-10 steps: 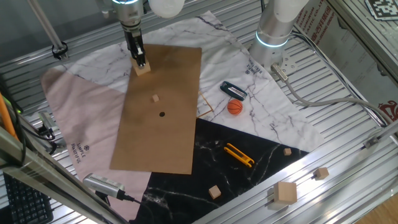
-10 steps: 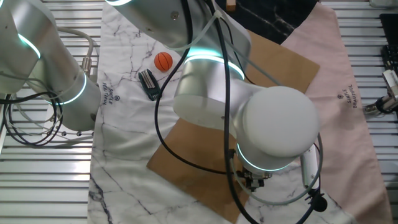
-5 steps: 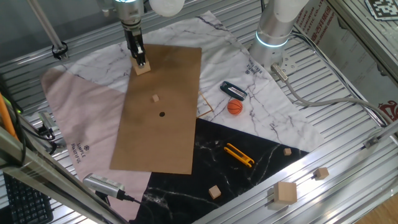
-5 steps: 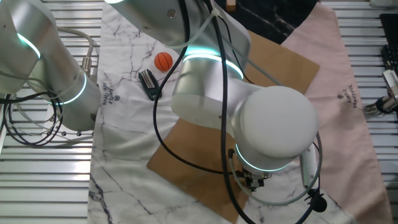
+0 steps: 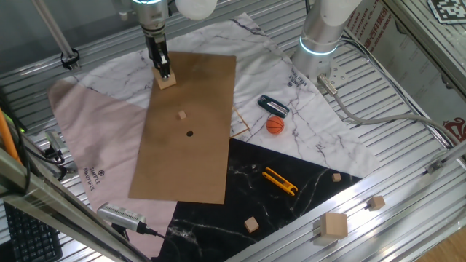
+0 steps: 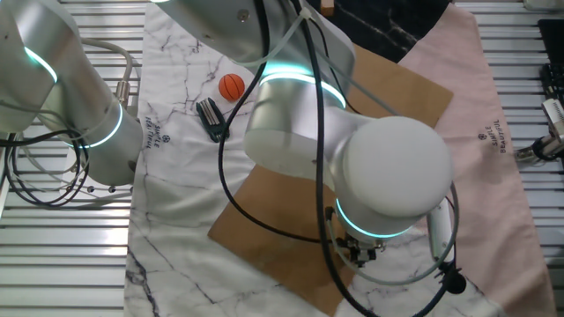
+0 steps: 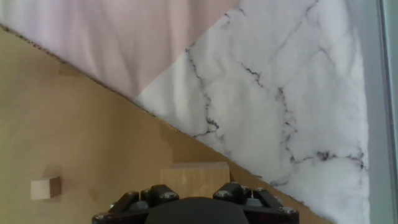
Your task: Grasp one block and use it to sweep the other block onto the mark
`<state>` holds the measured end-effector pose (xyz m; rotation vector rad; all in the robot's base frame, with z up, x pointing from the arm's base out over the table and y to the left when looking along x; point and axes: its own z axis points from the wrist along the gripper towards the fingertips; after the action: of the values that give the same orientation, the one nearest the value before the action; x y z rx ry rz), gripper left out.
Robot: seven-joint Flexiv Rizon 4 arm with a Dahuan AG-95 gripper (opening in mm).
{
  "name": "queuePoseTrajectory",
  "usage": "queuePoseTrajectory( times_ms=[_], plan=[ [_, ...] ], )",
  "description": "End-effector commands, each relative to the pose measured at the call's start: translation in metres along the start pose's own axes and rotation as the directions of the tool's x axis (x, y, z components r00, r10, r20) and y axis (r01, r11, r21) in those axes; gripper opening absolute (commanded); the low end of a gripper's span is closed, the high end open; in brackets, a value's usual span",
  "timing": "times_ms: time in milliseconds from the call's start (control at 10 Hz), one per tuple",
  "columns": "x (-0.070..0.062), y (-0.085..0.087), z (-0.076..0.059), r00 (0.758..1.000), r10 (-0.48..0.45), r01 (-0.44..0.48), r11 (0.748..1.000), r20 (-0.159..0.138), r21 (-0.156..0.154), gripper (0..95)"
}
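Staying unmoved at the brown board's (image 5: 196,138) far edge, the gripper (image 5: 164,70) keeps its jaws closed on the large pale tan wooden cube (image 5: 167,78), so the sweep of the tiny tan cube (image 5: 182,115) toward the small dark round dot (image 5: 190,133) has not begun.

large block (image 7: 194,178): pale wood, plain matt faces
tiny cube (image 7: 46,188): same wood, probably unfinished
board (image 5: 191,138) under both: brown, matt, cardboard-like
cloth (image 7: 286,93) beside board: marble print, smooth
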<state>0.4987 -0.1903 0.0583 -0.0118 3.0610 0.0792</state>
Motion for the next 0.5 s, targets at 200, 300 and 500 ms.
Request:
queuePoseTrajectory(
  times_ms=[200,300,500],
  plan=[
    [-0.004,0.011,-0.001,1.000,-0.016,0.016,1.000,-0.004,0.003,0.0],
    [-0.005,0.014,-0.001,1.000,-0.018,0.018,1.000,-0.003,-0.001,0.0],
    [-0.007,0.025,0.000,0.999,-0.032,0.032,0.999,-0.007,0.000,0.0]
  ],
)
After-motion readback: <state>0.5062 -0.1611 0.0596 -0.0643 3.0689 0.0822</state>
